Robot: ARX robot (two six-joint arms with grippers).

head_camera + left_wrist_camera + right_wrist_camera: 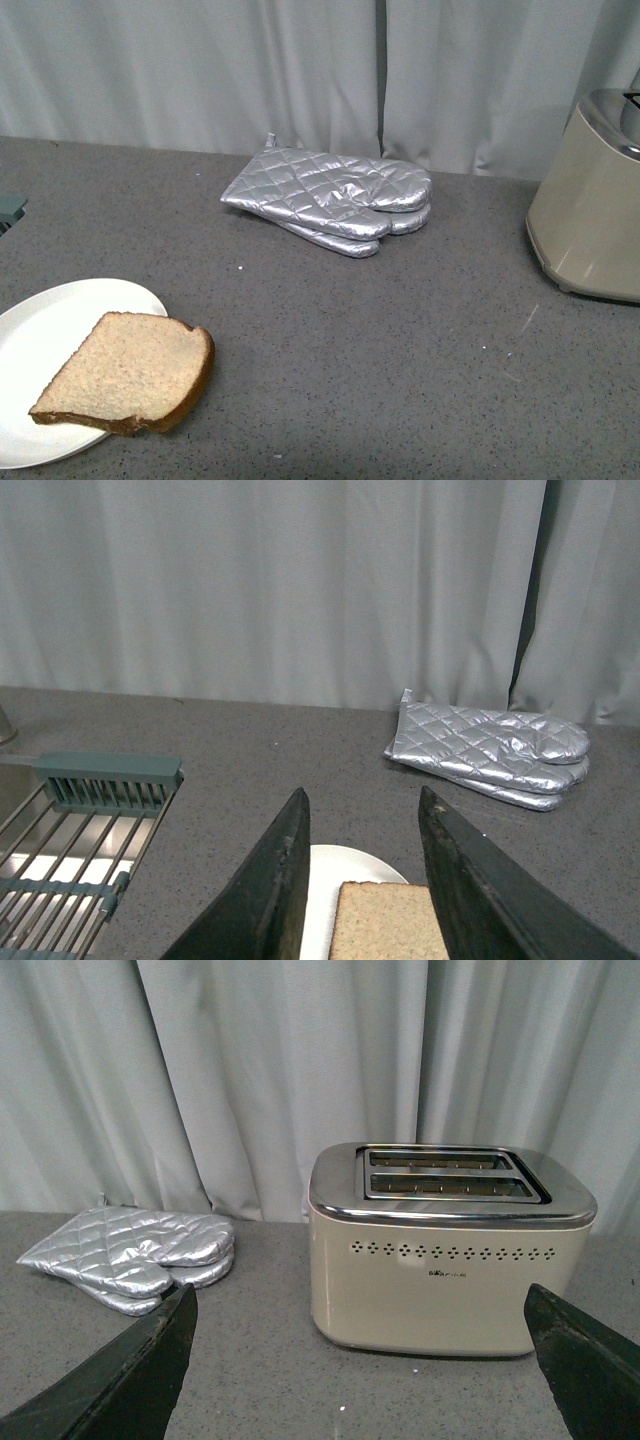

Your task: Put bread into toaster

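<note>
Bread lies on the white plate at the table's front left, crust end overhanging the rim; the toaster stands well apart at far right, slots empty. Left claw is aimed at the slice, jaws apart and holding nothing, and right claw faces the toaster, jaws wide apart. Best bet is for the left claw to pinch the overhanging crust edge and lift straight up so the plate doesn't drag.

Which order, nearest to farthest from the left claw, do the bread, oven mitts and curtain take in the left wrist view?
1. bread: right at the left claw.
2. oven mitts: farther back, off to one side.
3. curtain: hanging at the very back.
</note>
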